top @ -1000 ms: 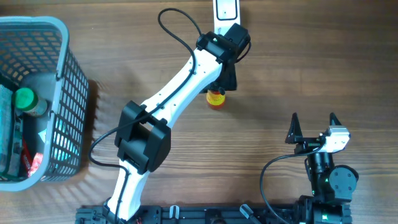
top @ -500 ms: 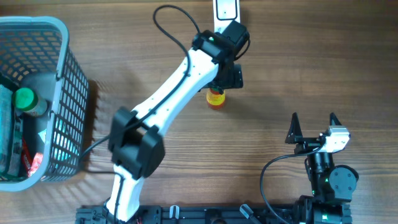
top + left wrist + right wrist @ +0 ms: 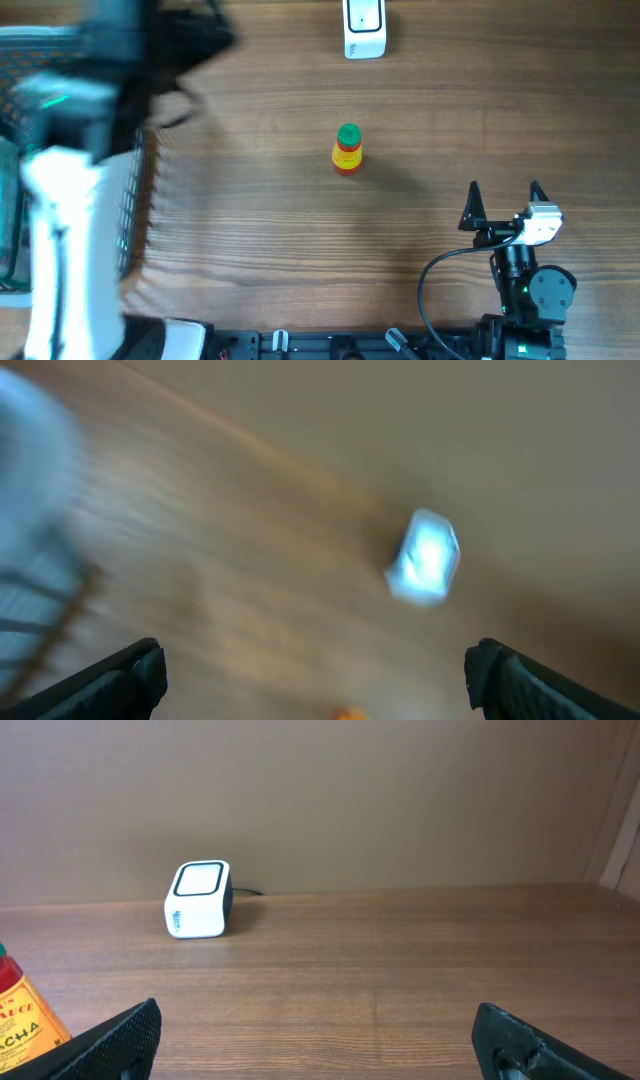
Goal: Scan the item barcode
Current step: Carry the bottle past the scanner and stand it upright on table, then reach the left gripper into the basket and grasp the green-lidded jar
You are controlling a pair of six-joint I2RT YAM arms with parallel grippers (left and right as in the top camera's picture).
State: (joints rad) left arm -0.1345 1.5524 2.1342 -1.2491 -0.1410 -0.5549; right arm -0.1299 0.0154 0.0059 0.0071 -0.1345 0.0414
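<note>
Bottle (image 3: 347, 148) stood near the scanner (image 3: 363, 28), well apart from the right gripper (image 3: 503, 205) and the blurred left gripper (image 3: 315, 670), seemingly by the basket (image 3: 135, 215); both gaped wide, empty.

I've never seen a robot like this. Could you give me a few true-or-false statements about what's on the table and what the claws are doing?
1. The little bottle stands upright on the table, with no claw touching it. True.
2. The right claw is shut on the bottle. False: it is open, empty and apart from the bottle.
3. The white scanner sits beyond the bottle, near the table's far edge. True.
4. The bottle is in the basket. False: it stands on bare wood, and the basket is off to the left.
</note>
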